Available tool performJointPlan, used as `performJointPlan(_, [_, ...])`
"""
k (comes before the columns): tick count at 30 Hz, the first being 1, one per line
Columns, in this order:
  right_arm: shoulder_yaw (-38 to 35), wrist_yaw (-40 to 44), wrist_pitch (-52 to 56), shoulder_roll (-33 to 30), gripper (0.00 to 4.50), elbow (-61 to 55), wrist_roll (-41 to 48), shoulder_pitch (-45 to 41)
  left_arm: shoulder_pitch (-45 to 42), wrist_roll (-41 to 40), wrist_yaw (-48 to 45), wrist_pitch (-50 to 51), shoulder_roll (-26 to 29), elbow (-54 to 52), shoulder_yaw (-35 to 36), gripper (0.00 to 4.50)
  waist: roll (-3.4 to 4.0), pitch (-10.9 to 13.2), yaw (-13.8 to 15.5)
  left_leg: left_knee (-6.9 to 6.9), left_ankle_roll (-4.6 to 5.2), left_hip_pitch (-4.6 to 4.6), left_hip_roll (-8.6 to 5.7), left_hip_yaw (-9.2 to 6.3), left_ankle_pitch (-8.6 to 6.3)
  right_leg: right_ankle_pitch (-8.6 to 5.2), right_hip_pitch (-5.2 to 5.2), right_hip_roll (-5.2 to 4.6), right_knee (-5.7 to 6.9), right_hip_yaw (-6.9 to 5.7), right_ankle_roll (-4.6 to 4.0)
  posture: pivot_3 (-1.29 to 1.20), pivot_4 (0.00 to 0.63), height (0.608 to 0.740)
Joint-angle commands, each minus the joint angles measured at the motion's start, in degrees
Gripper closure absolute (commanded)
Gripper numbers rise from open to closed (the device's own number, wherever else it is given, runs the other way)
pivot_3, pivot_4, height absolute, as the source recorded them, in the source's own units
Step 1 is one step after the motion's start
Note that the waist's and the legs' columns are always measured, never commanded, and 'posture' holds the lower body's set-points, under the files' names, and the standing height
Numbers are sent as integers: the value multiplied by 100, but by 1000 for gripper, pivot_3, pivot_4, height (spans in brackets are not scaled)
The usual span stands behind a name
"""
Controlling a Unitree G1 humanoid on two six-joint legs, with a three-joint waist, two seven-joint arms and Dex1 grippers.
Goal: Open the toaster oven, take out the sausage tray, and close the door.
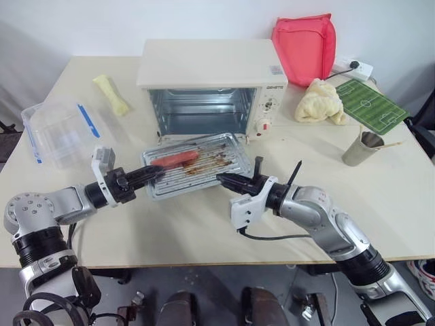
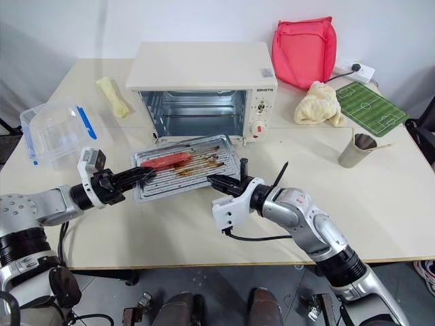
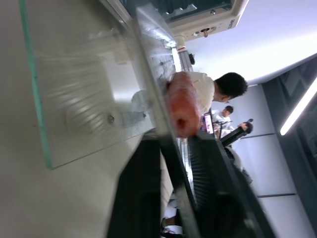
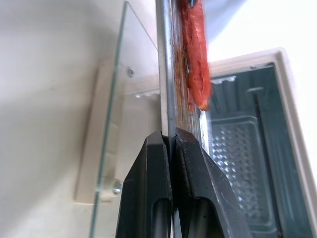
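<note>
The cream toaster oven [image 1: 204, 68] stands open at the back of the table, its cavity bare. Its glass door [image 4: 106, 148] lies folded down flat beneath the sausage tray [image 1: 207, 166]. The silver tray, stained brown, carries one red sausage [image 1: 175, 159] and sits just in front of the oven mouth, above the door. My left gripper [image 1: 153, 174] is closing on the tray's left rim. My right gripper [image 1: 223, 178] is shut on the front rim towards the right; its wrist view shows the black fingers [image 4: 190, 163] pinching the thin metal edge.
A clear plastic box with a blue clip [image 1: 58, 129] sits at the left, a yellow cloth [image 1: 112, 94] behind it. To the right are a red bag [image 1: 304, 47], a cream cloth [image 1: 319, 102], a green pitch mat [image 1: 370, 103] and a metal cup [image 1: 360, 148].
</note>
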Motion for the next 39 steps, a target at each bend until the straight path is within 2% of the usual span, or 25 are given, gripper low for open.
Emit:
performJointPlan(1, [-276, 112, -41, 71, 4500, -528, 583, -11, 74, -306, 269, 11, -81, -88, -15, 4496, 0, 0, 0, 0, 0, 0, 0, 0, 0, 0, 0, 0, 0, 1, 0, 0, 150, 740])
performJointPlan(8, [-331, 365, 58, 111, 4500, -602, 710, -28, 312, -922, 861, 11, -320, -226, 21, 4496, 0, 0, 3, 0, 0, 2, 1, -2, 0, 0, 0, 0, 0, 2, 0, 0, 150, 740])
performJointPlan(13, [-308, 570, -110, 17, 2949, -624, 903, -50, 445, -1335, 1325, 11, -424, -212, 41, 4500, -1, -1, 6, -2, 0, 5, 1, -4, 0, 0, 1, 0, 0, 5, 0, 0, 150, 740])
performJointPlan(14, [-318, 606, -122, 9, 2756, -629, 985, -40, 453, -1428, 1396, 11, -448, -189, 55, 4500, -1, -1, 9, -2, 0, 6, 1, -4, 0, 0, 1, 0, 0, 7, 0, 0, 150, 740])
performJointPlan(15, [-333, 671, -104, -6, 2296, -635, 1088, -27, 463, -1530, 1482, 11, -466, -158, 61, 4500, -2, -1, 12, -2, 0, 8, 0, -3, 0, 0, 4, 0, -1, 9, 0, 0, 150, 740])
performJointPlan(18, [-374, 780, -126, -72, 1431, -657, 1281, -7, 492, -1765, 1717, 11, -522, -115, 125, 4500, -2, -1, 12, -2, 0, 14, 0, -4, 0, 0, 10, 0, -3, 10, 1, 0, 150, 740])
performJointPlan(22, [-431, 1029, 13, -176, 28, -714, 1600, 16, 555, -2053, 2025, -22, -645, -116, 167, 4500, -3, -1, 11, -2, 0, 17, 0, -3, 0, 0, 11, 0, -2, 12, 1, 0, 150, 740])
performJointPlan(26, [-484, 1300, 295, -246, 28, -828, 1982, 33, 582, -2325, 2321, -139, -701, -39, 140, 4500, -3, -1, 15, -3, 0, 18, 0, -3, 0, 0, 11, 0, -2, 12, 1, 0, 150, 740])
performJointPlan(34, [-753, 2337, 1760, -696, 28, -1464, 3401, 206, 959, -3238, 2879, -532, -651, -105, -189, 4500, -4, -2, 27, -4, 1, 23, 0, -2, -1, 1, 17, 0, -6, 17, 1, 0, 150, 740])
performJointPlan(39, [-1318, 2888, 2824, -1304, 28, -1582, 4364, 255, 1521, -4338, 3386, -1099, -279, -342, -492, 4500, -6, -1, 23, -8, 3, 31, 1, 0, -2, 1, 21, -1, -9, 22, 1, 0, 150, 740])
